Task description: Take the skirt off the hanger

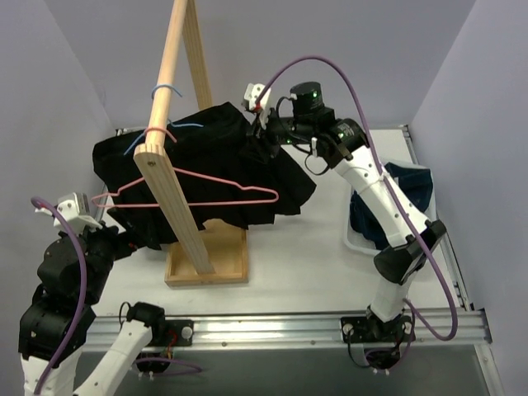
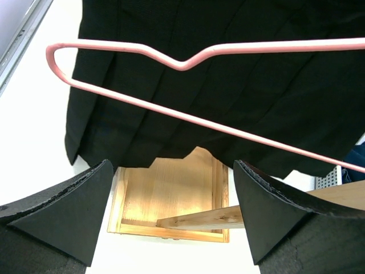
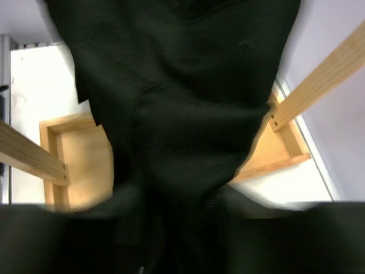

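I'm on the grasp, I reckon: right fingers (image 3: 311, 245) at the skirt (image 1: 216, 157), clamped or not I cannot tell, left fingers (image 2: 74, 211) apart near the hanger (image 1: 198, 203); next calls for a firm pinch and pull.

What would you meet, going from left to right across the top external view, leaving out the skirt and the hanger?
left end effector → wooden stand base → right end effector → white basket
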You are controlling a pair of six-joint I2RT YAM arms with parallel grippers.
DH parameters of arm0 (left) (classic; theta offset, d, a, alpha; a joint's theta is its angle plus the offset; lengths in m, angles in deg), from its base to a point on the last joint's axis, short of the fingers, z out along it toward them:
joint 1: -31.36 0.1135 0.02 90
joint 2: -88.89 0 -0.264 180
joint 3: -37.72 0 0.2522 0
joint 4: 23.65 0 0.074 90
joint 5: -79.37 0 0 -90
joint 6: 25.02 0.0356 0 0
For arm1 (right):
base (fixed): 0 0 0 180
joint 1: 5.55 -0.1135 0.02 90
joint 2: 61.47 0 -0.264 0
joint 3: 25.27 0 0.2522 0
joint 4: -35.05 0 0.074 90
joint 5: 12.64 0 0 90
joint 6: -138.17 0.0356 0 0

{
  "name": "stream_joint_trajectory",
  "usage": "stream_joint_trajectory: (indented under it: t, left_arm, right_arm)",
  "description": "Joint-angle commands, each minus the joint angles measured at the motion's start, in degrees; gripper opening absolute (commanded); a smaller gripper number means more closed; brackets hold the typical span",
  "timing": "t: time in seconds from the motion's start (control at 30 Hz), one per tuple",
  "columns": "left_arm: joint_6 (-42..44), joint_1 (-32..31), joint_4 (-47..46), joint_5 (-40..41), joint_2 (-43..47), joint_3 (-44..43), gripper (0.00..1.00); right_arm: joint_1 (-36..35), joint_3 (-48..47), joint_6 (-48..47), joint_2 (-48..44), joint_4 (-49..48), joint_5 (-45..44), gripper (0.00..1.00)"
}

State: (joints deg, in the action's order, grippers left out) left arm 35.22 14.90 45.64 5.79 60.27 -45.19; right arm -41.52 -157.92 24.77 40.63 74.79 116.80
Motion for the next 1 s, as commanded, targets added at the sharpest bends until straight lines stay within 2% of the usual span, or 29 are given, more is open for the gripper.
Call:
stream_joint_trajectory:
  t: [0.0, 0.03, 0.23, 0.47, 0.77, 0.97]
  left_arm:
    - [0.2, -0.1, -2.2, -0.3, -0.7, -1.3, 0.95]
    - [0.2, -0.1, -2.2, -0.3, -0.7, -1.3, 0.95]
    - [0.5, -0.1, -2.2, -0.2, -1.1, -1.4, 0.95]
    - [0.4, -0.1, -1.7, -0.1, -1.5, -2.0, 0.95]
    - [-0.3, -0.1, -1.7, -0.4, -1.8, -3.2, 0.95]
    - [0.2, -0.1, -2.3, 0.3, -2.5, -7.6, 0.96]
  right_arm:
    - [0.4, -3.3, -1.4, 0.6, -0.6, 5.1, 0.12]
    - [0.4, -3.5, -1.6, 0.7, -0.6, 5.5, 0.0]
    - [0.4, -3.0, -1.6, 0.0, -3.6, 8.9, 0.0]
    - [0.3, -0.5, 5.1, -3.1, -17.0, 12.7, 0.0]
    - [-2.7, -13.0, 7.0, 3.8, -13.5, 14.8, 0.0]
    - [-4.5, -13.1, 9.0, 6.7, -15.2, 14.2, 0.0]
